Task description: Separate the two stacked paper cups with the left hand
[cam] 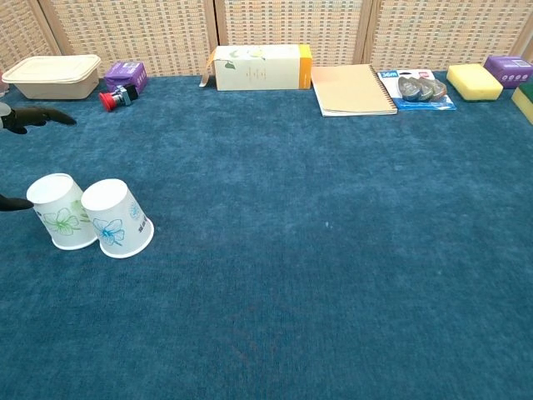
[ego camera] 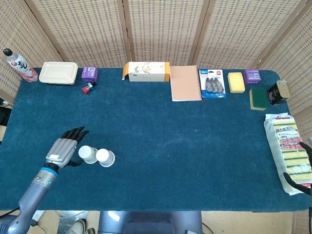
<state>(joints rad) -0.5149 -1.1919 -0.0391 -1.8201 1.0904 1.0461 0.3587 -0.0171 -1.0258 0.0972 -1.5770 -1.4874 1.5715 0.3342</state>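
Two white paper cups stand upside down side by side, touching, at the front left of the blue table. The green-print cup [ego camera: 88,154] [cam: 60,212] is on the left and the blue-print cup [ego camera: 105,157] [cam: 117,219] on the right. My left hand [ego camera: 63,150] lies just left of the green-print cup with its fingers [cam: 37,117] spread and nothing in it. Its thumb tip sits close to the cup's left side. Only dark fingertips of my right hand [ego camera: 303,168] show at the right edge, by the sponge pack.
Along the back edge lie a bottle [ego camera: 18,65], a lunch box [ego camera: 58,72], a purple box [ego camera: 89,73], a red button [ego camera: 87,88], a tea box [ego camera: 146,71], a notebook [ego camera: 185,83], a clip pack [ego camera: 212,83] and sponges [ego camera: 236,82]. A sponge pack [ego camera: 287,151] lies at the right.
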